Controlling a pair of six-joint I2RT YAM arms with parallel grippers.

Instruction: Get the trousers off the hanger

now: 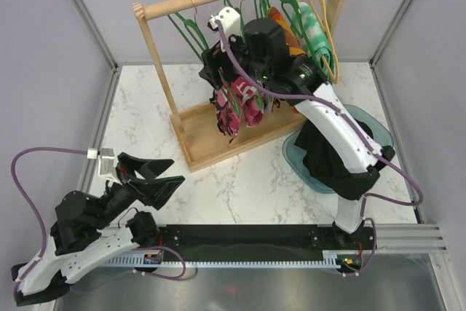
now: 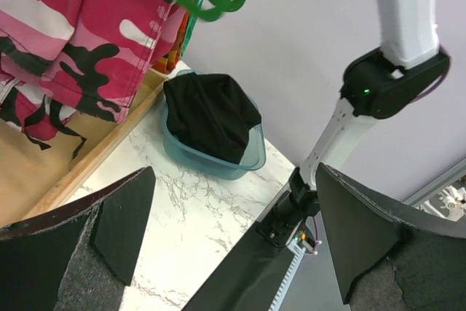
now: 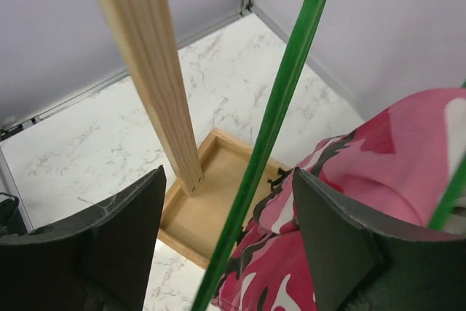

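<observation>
Both pairs of jaws stand apart and hold nothing. The right jaws, in the upper centre of the overhead view, straddle a thin green hanger (image 3: 280,107) without closing on it. The left jaws hang wide over the lower left.

A white marbled tabletop (image 1: 240,187) fills the middle of the overhead view. On it, in the upper centre, stands a wooden rack (image 1: 164,71) with a top rail and a tray-like base. The right arm (image 1: 342,136) reaches up from the lower right into the rack. The left arm (image 1: 87,223) is folded low in the lower left corner.

A teal basin (image 1: 378,129) sits at centre right, just beside the rack's base, with black trousers (image 1: 320,154) lying in it. Pink, white and dark camouflage trousers (image 1: 240,103) hang from the rail in the centre, just beside the right jaws. Green-and-white trousers (image 1: 312,30) hang at the upper right.

The step in hand looks like freeing the camouflage pair. It would probably go best with the jaws shifted off the wire and closed on the cloth alone. The cloth should then be drawn along and off the hanger, so that the hook stays on the rail.

No brand, label or writing can be read.
</observation>
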